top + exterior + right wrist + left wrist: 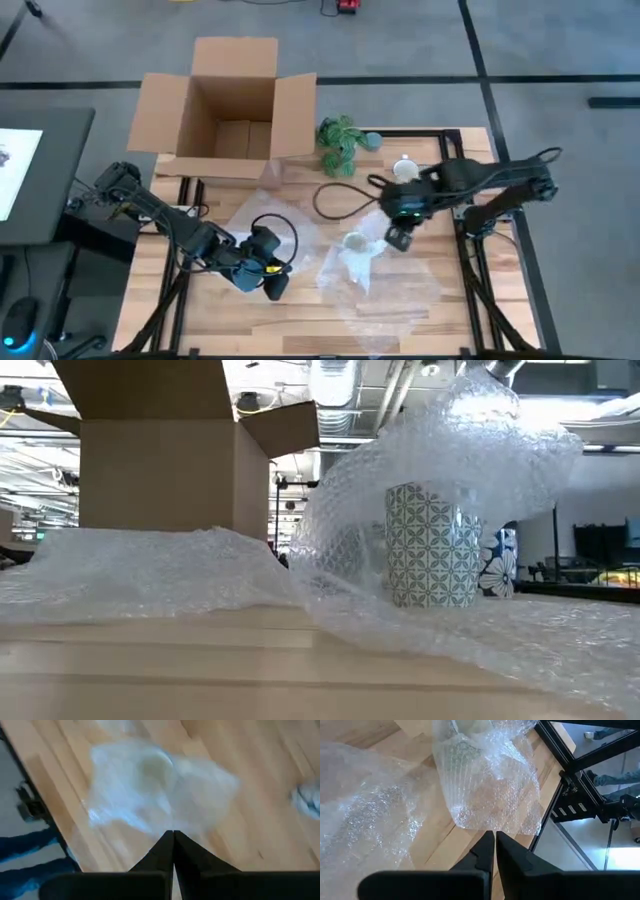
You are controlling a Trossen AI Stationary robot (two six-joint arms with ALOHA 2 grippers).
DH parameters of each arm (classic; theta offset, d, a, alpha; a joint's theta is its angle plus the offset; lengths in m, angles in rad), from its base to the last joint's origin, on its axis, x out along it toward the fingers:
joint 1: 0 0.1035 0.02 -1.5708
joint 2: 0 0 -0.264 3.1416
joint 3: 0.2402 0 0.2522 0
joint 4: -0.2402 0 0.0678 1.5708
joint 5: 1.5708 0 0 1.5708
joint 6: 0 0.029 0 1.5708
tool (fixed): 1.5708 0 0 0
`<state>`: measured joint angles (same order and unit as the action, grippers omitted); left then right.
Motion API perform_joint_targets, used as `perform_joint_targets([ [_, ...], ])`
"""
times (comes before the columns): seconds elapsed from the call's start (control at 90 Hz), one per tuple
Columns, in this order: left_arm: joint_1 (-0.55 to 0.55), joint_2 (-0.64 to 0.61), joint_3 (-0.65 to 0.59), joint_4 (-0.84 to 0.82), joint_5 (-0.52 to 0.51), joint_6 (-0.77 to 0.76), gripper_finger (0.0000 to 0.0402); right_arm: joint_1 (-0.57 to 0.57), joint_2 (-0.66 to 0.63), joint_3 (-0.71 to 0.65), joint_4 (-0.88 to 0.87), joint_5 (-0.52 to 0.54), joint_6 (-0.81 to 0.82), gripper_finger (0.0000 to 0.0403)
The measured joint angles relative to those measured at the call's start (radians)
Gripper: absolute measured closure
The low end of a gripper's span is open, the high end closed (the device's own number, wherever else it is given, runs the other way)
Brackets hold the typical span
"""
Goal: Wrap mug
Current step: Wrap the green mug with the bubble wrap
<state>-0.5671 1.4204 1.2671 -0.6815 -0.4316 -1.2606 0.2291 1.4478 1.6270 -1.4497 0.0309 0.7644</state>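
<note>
A mug with a teal pattern [432,545] stands upright on the wooden table [300,320], right of centre [352,242]. A sheet of bubble wrap [450,450] is draped over it and spreads toward the near edge [368,285]. My right gripper [397,240] hovers just right of the mug, shut on the wrap. My left gripper [275,288] is shut at the left near side, its fingertips [495,834] short of the wrap's edge, with nothing between them. My right gripper has an upper part of the bubble wrap [485,390] and holds it raised above the mug. The wrap hangs from there over the mug's top and far side, its lower part on the table. The wrist view is blurred, so I cannot see which edge or fold the fingers have.
A second bubble wrap sheet [255,225] lies left of centre. An open cardboard box [232,110] stands at the far left. A green plant [340,140] and a white mug [405,168] sit at the far side. A black cable [340,200] loops behind the mug.
</note>
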Motion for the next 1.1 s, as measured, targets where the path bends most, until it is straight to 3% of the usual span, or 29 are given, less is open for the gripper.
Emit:
perform_joint_targets([
  [0.1, 0.0, 0.0, 0.0, 0.0, 0.0, 0.0, 0.0402, 0.04, -0.044, -0.121, 0.065, -0.025, 0.052, 0.0403],
  [0.256, 0.0, 0.0, 0.0, 0.0, 0.0, 0.0, 0.0402, 0.088, -0.09, -0.292, 0.381, -0.034, 0.091, 0.0403],
  [0.367, 0.0, 0.0, 0.0, 0.0, 0.0, 0.0, 0.0402, 0.088, -0.079, -0.358, 0.499, 0.016, 0.124, 0.0403],
  [0.544, 0.0, 0.0, 0.0, 0.0, 0.0, 0.002, 0.0402, 0.071, -0.001, -0.372, 0.563, 0.069, 0.097, 0.0403],
  [1.1, 0.0, 0.0, 0.0, 0.0, 0.0, 0.011, 0.0402, 0.001, 0.272, -0.372, 0.691, -0.046, -0.048, 0.0403],
])
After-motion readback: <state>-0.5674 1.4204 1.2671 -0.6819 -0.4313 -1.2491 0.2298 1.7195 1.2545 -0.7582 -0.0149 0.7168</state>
